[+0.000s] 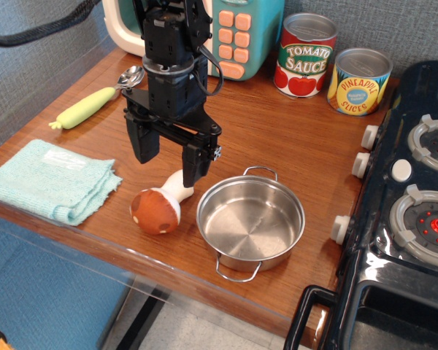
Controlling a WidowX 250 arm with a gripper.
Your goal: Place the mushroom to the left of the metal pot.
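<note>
The mushroom (159, 208) lies on its side on the wooden counter, reddish-brown cap toward the front left, white stem pointing up-right. It rests just left of the metal pot (250, 221), close to its rim. The pot is shiny, empty and has two wire loop handles. My gripper (166, 165) is open and empty, hanging above and slightly behind the mushroom, its black fingers (141, 147) spread apart and clear of it.
A light-green cloth (50, 179) lies at the counter's left front. A yellow-green handled spoon (95, 102) lies behind it. Two tin cans (305, 55) and a teal toy microwave (226, 33) stand at the back. A black stove (409, 211) is at the right.
</note>
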